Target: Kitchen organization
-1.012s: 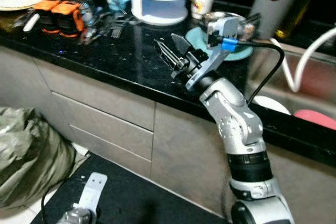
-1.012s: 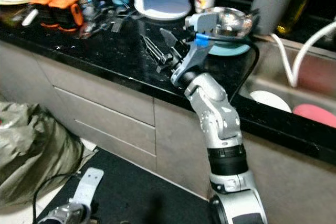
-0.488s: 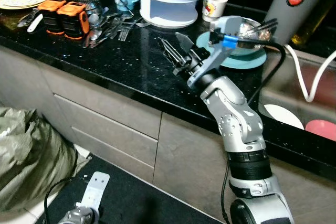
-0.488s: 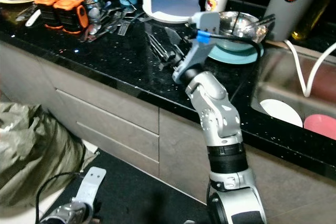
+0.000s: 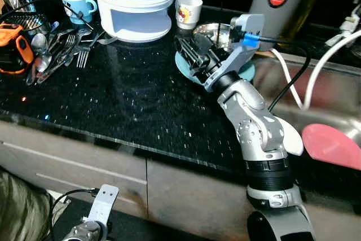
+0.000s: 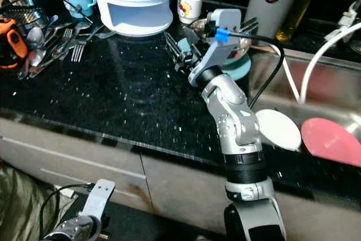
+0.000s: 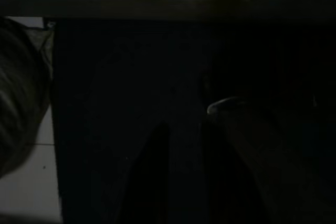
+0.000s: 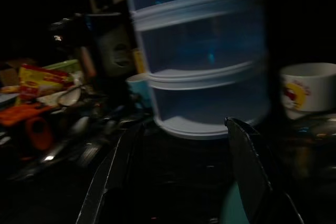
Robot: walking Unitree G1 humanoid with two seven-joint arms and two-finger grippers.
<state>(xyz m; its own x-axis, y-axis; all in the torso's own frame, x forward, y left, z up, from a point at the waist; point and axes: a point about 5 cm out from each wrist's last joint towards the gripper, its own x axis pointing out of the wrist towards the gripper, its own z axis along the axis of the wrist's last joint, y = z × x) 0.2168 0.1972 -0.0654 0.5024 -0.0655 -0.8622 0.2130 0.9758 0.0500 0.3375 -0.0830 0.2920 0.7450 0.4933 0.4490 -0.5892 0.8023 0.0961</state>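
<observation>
A stacked translucent white container (image 5: 133, 1) is standing at the back of the black speckled desk (image 5: 113, 105), with a blue mug (image 5: 76, 5) to its left and a white printed cup (image 5: 188, 11) just to its right. A loose pile of forks and spoons (image 5: 59, 49) is lying on the desk in front of the blue mug, beside an orange and black object (image 5: 12, 46) at the left edge. To the right of the white cup, a metal bowl (image 6: 240, 35) is sitting on a teal plate (image 5: 243, 71), and a tall grey cylinder with a round red label (image 5: 279, 1) is standing behind them. Further right, a white plate (image 6: 277, 129) and a pink plate (image 5: 331, 146) are lying in the sink (image 6: 321, 83), with a white hose (image 5: 316, 69) arching over it. The right gripper (image 5: 189, 55) is hovering above the desk just in front of the teal plate, pointing toward the stacked container; its fingers (image 8: 247, 171) are spreading apart with nothing between them. The left gripper (image 5: 101, 207) is hanging low in front of the cabinet drawers (image 5: 67, 167), over a dark floor mat (image 7: 126, 129); the dark wrist view is not showing whether its fingers are parted or closed.
</observation>
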